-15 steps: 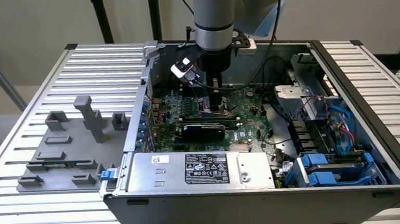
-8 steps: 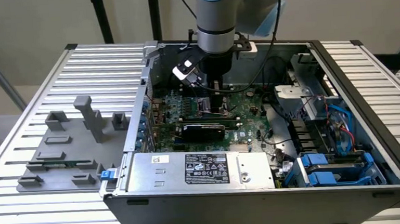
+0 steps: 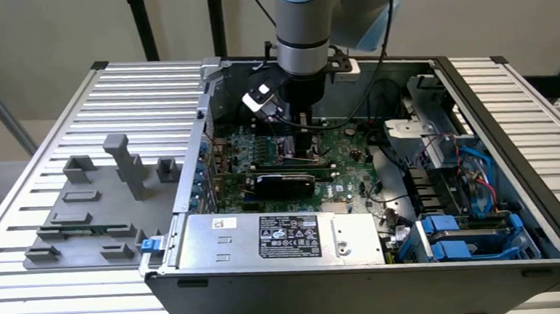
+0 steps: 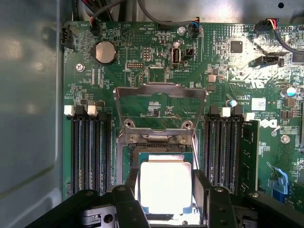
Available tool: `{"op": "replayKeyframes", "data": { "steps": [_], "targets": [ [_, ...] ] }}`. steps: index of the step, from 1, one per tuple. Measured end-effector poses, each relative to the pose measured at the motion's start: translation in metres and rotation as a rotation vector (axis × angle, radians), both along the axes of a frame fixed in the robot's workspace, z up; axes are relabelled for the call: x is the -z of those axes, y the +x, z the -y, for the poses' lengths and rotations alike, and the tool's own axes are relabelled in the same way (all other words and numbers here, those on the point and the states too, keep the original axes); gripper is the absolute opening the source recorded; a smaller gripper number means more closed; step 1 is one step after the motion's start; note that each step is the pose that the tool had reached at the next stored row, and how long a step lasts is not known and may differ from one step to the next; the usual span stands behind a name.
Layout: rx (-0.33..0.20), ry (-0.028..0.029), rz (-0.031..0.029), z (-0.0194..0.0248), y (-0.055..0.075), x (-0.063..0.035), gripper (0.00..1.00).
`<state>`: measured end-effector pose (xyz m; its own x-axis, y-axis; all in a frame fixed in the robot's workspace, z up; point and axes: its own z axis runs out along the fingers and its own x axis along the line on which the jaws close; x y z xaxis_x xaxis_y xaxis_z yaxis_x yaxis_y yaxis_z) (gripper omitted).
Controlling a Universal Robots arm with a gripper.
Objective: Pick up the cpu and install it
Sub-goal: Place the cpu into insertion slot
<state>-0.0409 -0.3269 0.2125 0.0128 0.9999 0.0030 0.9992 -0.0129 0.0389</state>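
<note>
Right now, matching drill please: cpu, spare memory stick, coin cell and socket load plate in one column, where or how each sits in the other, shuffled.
Things
1. cpu
2. spare memory stick
3. coin cell
4. socket load plate

Places or states
A. swung open, clear of the socket
B. between the fingers of the gripper
C. lying on the grey fixture, outside the case
D. round, seated in its holder on the motherboard

Pairs: 1-B, 2-C, 3-D, 4-A
</note>
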Motion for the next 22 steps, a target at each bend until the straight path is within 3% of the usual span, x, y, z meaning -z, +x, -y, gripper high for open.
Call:
{"op": "replayKeyframes", "data": {
  "steps": [5,13,22],
  "targets": [
    [0.000,0.0001,-0.0015,-0.0037,0.000,0.0022,0.55],
    [0.003,0.0001,-0.0060,-0.0040,0.001,0.0077,0.55],
    [0.013,0.0000,-0.0062,-0.0040,0.001,0.0115,0.55]
  ]
}}
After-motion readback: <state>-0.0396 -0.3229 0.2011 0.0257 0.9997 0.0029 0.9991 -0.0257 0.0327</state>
